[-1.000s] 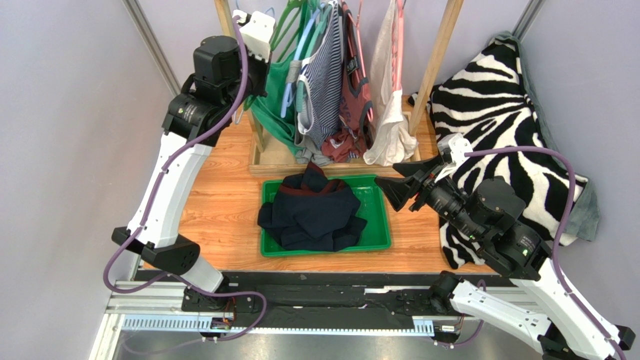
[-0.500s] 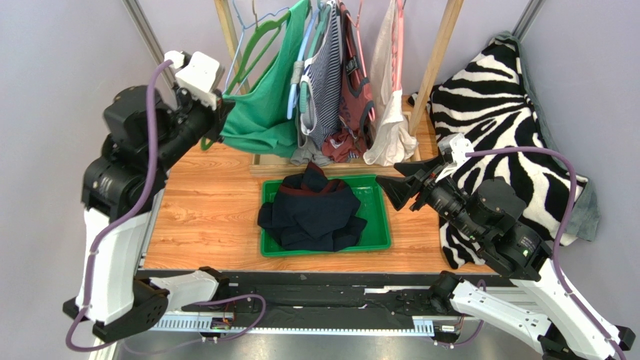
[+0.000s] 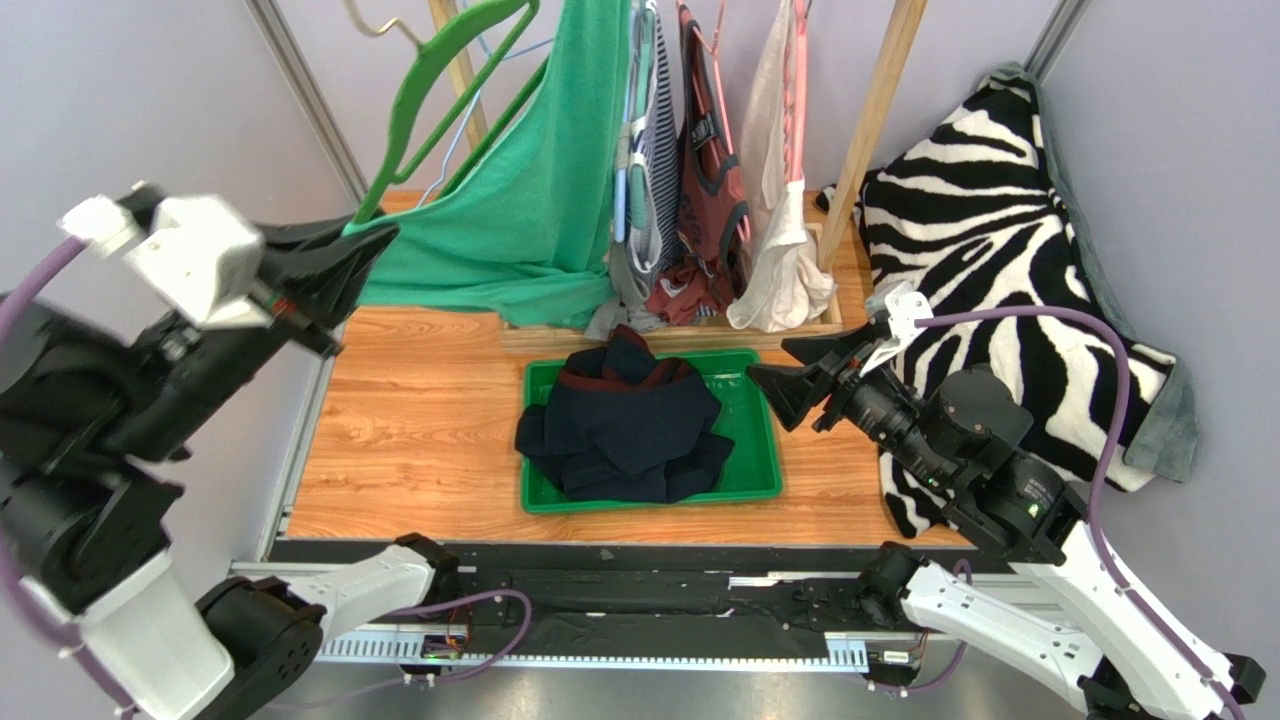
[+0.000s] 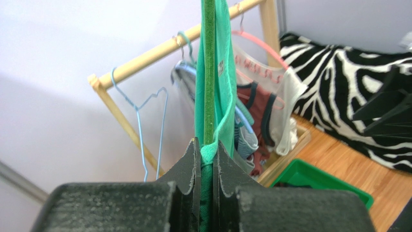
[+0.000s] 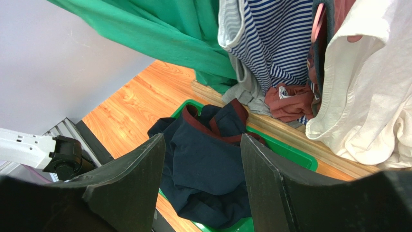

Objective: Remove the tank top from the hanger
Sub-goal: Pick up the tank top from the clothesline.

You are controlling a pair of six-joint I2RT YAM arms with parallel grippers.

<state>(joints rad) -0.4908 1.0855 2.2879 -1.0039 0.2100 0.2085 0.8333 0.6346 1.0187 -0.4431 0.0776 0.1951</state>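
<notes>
A green tank top (image 3: 519, 210) hangs stretched out to the left from a green hanger (image 3: 436, 83) lifted off the wooden rack. My left gripper (image 3: 361, 248) is shut on the tank top's edge, pulled far left of the rack. In the left wrist view the green fabric (image 4: 207, 159) is pinched between the jaws, with the hanger bar (image 4: 209, 67) straight above. My right gripper (image 3: 769, 378) is open and empty beside the green tray's right edge; its wrist view looks down on the tray.
Striped, maroon and white garments (image 3: 706, 165) hang on the rack (image 3: 879, 105). A green tray (image 3: 751, 465) holds dark navy clothes (image 3: 624, 428). A zebra-print cloth (image 3: 992, 225) lies at right. A blue wire hanger (image 4: 145, 125) hangs at the rack's left end.
My left arm has swung out and up to the left, dragging the green tank top and its hanger away from the other garments. The right arm has hardly moved.
</notes>
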